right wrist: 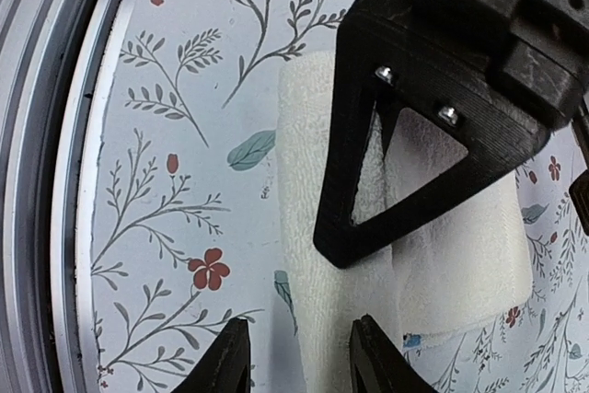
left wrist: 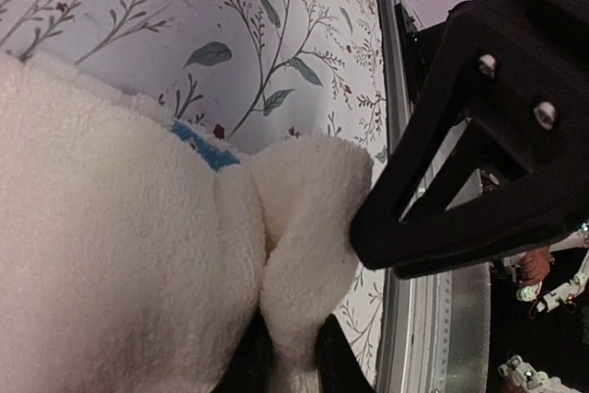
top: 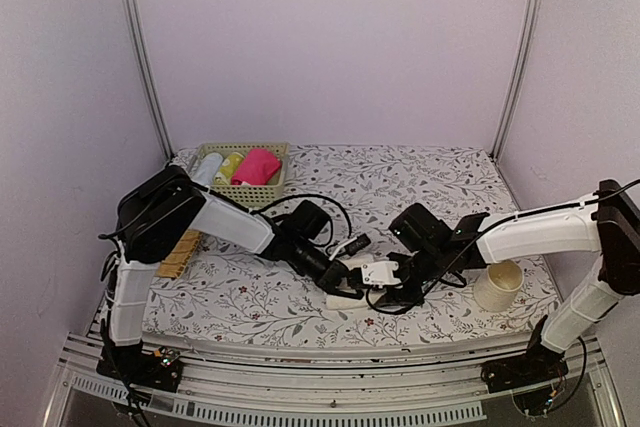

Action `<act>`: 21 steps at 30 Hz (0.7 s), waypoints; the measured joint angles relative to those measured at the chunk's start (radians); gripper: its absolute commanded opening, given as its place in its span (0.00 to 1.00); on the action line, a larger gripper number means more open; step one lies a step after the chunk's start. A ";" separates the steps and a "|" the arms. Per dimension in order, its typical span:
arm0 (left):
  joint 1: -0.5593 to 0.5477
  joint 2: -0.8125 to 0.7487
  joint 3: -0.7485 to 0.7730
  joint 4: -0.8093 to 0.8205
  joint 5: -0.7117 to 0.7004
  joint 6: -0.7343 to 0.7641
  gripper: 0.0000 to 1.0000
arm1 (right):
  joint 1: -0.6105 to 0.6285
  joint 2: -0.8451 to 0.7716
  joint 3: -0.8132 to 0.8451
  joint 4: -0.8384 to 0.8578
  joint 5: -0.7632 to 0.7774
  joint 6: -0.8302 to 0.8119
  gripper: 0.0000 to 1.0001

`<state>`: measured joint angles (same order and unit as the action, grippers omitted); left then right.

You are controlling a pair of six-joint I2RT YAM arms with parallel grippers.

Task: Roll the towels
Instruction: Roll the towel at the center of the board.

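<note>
Eng: Left hand (left wrist: 290, 367) first, it's closest in its own wrist view: nearly closed, nipping a fold of the cream-white towel (left wrist: 110, 227). Towel lies on the worktop (top: 420, 177) by the near edge, between the 2 arms. It looks partly rolled, with a flat tail on 1 side.

Op: And the right?

Eng: Right hand (right wrist: 299, 356) hangs open over that flat tail, nothing in it. It straddles the tail's edge: half over cloth, half over bare worktop.

Op: So how do I finish the roll?

Eng: My read: use your left pinch as the core and turn it toward the tail. Press the tail flat with the right so each wrap lands tight and the edges line up. The 2 hands are very close, so go slow or they'll collide. Don't drag the cloth toward the rail (right wrist: 37, 135).

Op: Pink one?

Eng: Pink towel (top: 256, 165) sits in the basket (top: 250, 193) at the far left, apparently rolled. I'd call it 3 of 4 done.
</note>
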<state>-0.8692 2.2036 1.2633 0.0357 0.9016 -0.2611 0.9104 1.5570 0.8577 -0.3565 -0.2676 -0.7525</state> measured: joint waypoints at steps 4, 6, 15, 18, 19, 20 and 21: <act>0.007 0.009 0.000 0.006 0.027 -0.022 0.07 | 0.042 0.032 -0.003 0.052 0.060 -0.011 0.41; 0.010 0.010 0.000 0.006 0.033 -0.029 0.07 | 0.054 0.047 -0.003 0.072 0.080 -0.019 0.41; 0.026 0.014 0.001 -0.003 0.043 -0.043 0.13 | 0.063 0.123 -0.013 0.190 0.162 -0.069 0.30; 0.032 0.014 -0.002 -0.005 0.049 -0.045 0.24 | 0.065 0.132 -0.027 0.236 0.186 -0.091 0.14; 0.035 0.014 -0.004 -0.003 0.052 -0.043 0.27 | 0.066 0.136 -0.028 0.249 0.190 -0.099 0.09; 0.040 0.013 -0.008 0.001 0.057 -0.043 0.29 | 0.066 0.140 -0.028 0.257 0.192 -0.111 0.07; 0.045 0.010 -0.015 0.005 0.060 -0.041 0.32 | 0.067 0.142 -0.027 0.266 0.195 -0.113 0.05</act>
<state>-0.8238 2.2131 1.2484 0.0402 0.9611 -0.3019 0.9775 1.6993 0.8310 -0.0902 -0.0731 -0.8658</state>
